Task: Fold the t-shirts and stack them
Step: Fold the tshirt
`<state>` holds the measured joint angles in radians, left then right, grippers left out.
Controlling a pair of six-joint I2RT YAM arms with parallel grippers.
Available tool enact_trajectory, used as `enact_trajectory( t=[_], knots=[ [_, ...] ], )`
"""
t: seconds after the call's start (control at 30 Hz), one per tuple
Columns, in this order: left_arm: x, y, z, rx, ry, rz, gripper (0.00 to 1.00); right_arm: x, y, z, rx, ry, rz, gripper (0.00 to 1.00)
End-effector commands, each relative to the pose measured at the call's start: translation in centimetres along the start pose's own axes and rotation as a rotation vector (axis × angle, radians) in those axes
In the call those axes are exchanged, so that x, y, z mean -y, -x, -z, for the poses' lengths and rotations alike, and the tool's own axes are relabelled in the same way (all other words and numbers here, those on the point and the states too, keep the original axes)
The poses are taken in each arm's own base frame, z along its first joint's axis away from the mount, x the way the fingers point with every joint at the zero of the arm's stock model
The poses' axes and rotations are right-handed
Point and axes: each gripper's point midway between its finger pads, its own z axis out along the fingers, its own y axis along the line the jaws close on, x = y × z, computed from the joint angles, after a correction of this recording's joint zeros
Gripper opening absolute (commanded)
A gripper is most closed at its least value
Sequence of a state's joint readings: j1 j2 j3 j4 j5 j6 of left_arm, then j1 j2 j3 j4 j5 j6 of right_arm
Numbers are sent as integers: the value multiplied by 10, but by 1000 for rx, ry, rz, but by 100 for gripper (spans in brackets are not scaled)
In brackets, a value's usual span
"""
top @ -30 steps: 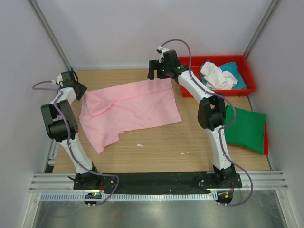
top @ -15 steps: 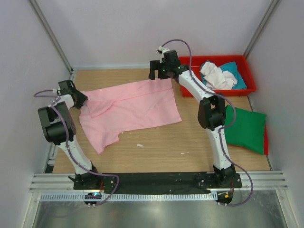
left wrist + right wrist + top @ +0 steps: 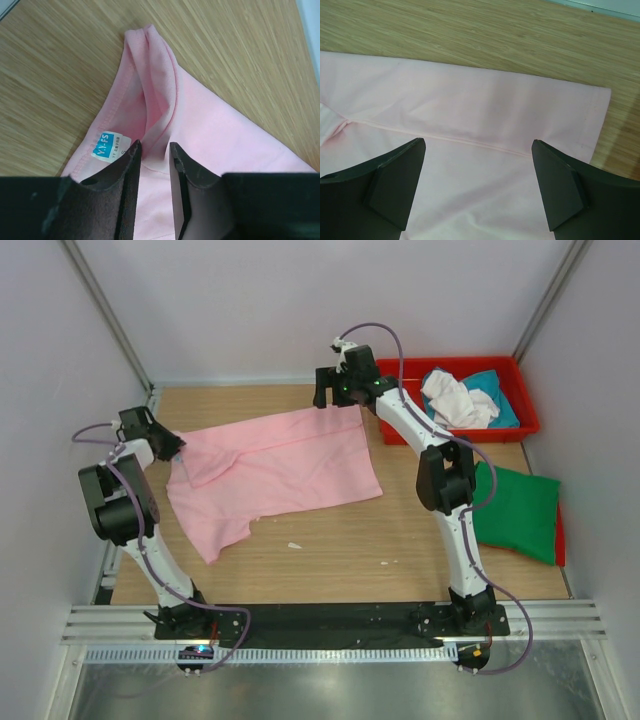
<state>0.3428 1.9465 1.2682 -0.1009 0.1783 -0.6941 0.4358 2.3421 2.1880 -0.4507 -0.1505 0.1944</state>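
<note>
Pink t-shirt [image 3: 275, 465]: soft, matte knit – it lies spread flat across the middle of the table, its long edges roughly straight, its near left corner trailing towards us in a crooked flap.
Neckline: in the left wrist view we see a ribbed, stitched collar band bunched into a raised ridge; a small blue-and-white label [image 3: 109, 146] sits just beside it.
Left gripper [image 3: 153, 150]: at the shirt's left end; its dark fingers stand close together and the ridge of collar cloth fills the narrow gap between them, so we read it as still closing on the pink t-shirt.
Right gripper [image 3: 477, 144]: spread wide above the shirt's far right corner, with nothing between its blunt, wedge-shaped dark fingers – only smooth pink cloth and a thin straight crease below.
Table [image 3: 400, 540]: pale wood with fine streaked grain.
Red tray [image 3: 460, 362]: glossy rigid plastic, rectangular, at the far right; it holds a crumpled white t-shirt [image 3: 455, 400] and a teal t-shirt [image 3: 503, 408].
Green t-shirt [image 3: 515, 512]: folded into a plump, pillow-like rectangle at the right edge, well apart from the pink one.
</note>
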Motion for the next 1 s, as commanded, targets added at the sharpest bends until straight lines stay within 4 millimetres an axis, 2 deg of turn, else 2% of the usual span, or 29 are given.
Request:
enact_trajectory(
  t=[0.0, 0.07, 0.13, 0.27, 0.33, 0.4, 0.57, 0.77, 0.97],
  knots=[
    [19, 19, 2, 48, -73, -38, 30, -6, 17, 7, 38, 5, 17, 94],
    [16, 15, 0, 38, -68, -33, 30, -8, 18, 7, 39, 7, 15, 94],
    [14, 14, -1, 34, -61, -30, 24, -6, 19, 8, 42, 2, 17, 94],
    [13, 16, 7, 44, -39, -32, 8, -5, 19, 9, 40, -5, 24, 94],
    [5, 15, 12, 53, 10, -23, 1, -5, 18, 8, 39, -5, 23, 94],
    [0, 20, 20, 77, 46, -11, 0, -4, 17, 7, 36, -6, 19, 94],
    [-19, 5, 32, 46, 134, 24, 0, -4, 12, 5, 22, -6, 10, 94],
    [-32, -13, 36, 10, 174, 59, 0, -1, 7, 4, 4, -11, 11, 94],
    [-43, -21, 36, -7, 228, 86, 2, 1, -4, 0, -26, -16, 15, 94]
  ],
)
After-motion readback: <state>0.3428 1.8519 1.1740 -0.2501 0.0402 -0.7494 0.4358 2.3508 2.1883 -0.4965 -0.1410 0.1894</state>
